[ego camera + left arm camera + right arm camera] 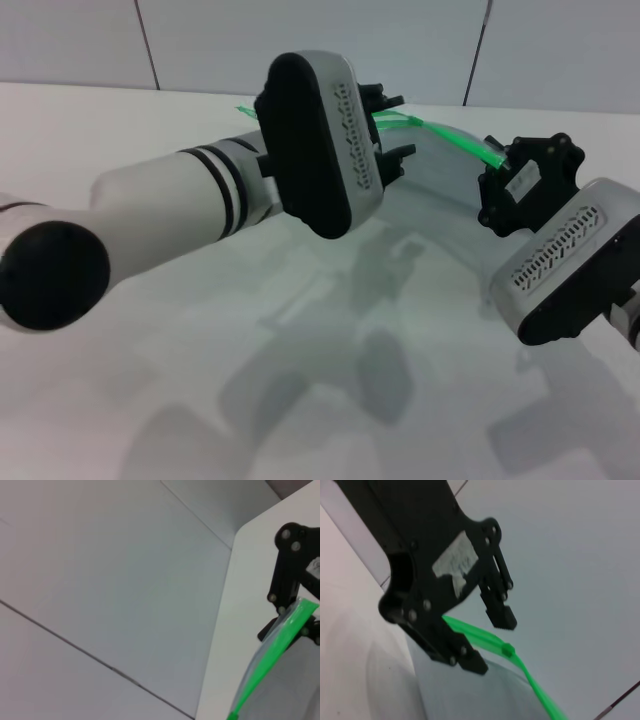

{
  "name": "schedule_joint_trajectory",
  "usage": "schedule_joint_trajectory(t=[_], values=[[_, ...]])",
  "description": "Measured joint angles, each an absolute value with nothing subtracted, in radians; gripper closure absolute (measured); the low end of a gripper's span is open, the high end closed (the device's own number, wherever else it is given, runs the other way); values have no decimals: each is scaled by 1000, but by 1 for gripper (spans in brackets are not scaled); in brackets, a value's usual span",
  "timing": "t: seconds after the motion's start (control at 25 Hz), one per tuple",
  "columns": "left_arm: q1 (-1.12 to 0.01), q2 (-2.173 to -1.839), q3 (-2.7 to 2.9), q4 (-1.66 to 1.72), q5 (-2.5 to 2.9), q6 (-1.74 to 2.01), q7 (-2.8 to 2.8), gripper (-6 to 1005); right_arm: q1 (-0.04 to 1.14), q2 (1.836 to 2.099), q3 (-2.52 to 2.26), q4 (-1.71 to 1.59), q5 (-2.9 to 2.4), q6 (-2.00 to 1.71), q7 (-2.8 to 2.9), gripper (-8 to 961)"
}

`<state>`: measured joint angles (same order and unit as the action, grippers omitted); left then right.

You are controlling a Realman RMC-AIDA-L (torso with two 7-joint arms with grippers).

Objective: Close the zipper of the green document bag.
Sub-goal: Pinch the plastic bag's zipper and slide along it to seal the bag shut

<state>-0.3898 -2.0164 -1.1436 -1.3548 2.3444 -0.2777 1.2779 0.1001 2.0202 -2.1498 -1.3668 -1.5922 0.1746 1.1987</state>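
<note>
Green document bag (425,175) raised off white table (300,400), left gripper (492,640) spread astride zipper (490,640), right gripper (497,160) pinching zipper end.

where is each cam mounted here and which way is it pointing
Head view: on the robot's head, looking forward and down at the white table; both arms show, the left gripper and right gripper at the zipper of the green document bag.
Left wrist view: on the left wrist, facing the wall; it catches the right gripper shut on the zipper end.
Right wrist view: on the right wrist, facing the left gripper, open around the zipper near its slider.
Shared: all three show the zipper.
</note>
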Motion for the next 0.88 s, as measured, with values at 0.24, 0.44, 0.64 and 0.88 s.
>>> schedule_joint_trajectory(t=[0.24,0.44,0.64,0.88], values=[[-411,-2025,-1134,-1333,2346,-278,1290,528,102,2020,-2151,-1367,-1592,174,1200,904],[-416,-2026,-1132,-1332,2347,-277,1292,530,104,2020,-2154,-1367,-1592,175,1201,905],[-416,-2026,-1132,-1331,2348,-270,1299,531,104,2020,-2160,-1368,-1592,177,1204,905],[-421,-2027,-1140,-1328,2348,-265,1321,534,104,2022,-2165,-1373,-1592,178,1203,905]])
